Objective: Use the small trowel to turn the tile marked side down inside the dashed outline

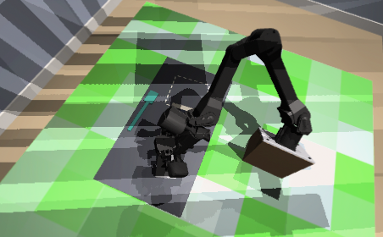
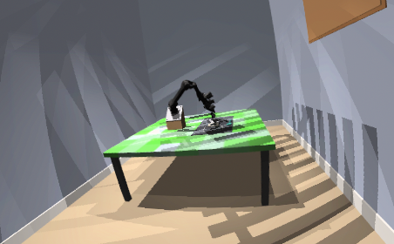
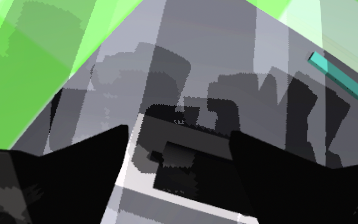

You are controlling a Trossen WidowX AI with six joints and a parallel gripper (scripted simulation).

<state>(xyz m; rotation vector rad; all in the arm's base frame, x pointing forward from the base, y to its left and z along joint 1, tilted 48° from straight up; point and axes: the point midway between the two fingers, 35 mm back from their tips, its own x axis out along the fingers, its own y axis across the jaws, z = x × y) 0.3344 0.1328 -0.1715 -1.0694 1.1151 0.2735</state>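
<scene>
A white plate with a dark bar-shaped grip, which looks like the small trowel (image 1: 167, 176) (image 3: 125, 177), lies on the dark mat (image 1: 121, 169) (image 3: 205, 30). My gripper (image 1: 166, 169) (image 3: 180, 135) is open and low over it, the dark grip showing between the fingers in the wrist view. Whether the fingertips touch the plate cannot be told. A cream tile (image 1: 182, 107) shows beside the near edge of the dashed outline (image 1: 191, 79), partly hidden by the arm. Its marked side cannot be made out.
A teal tool (image 1: 138, 117) (image 3: 345, 81) with a thin handle and flat blade lies along the mat's left edge in the top view. The arm's base box (image 1: 274, 157) (image 2: 175, 123) stands to the right of the mat there. Strong shadows cross the green table (image 1: 66, 182).
</scene>
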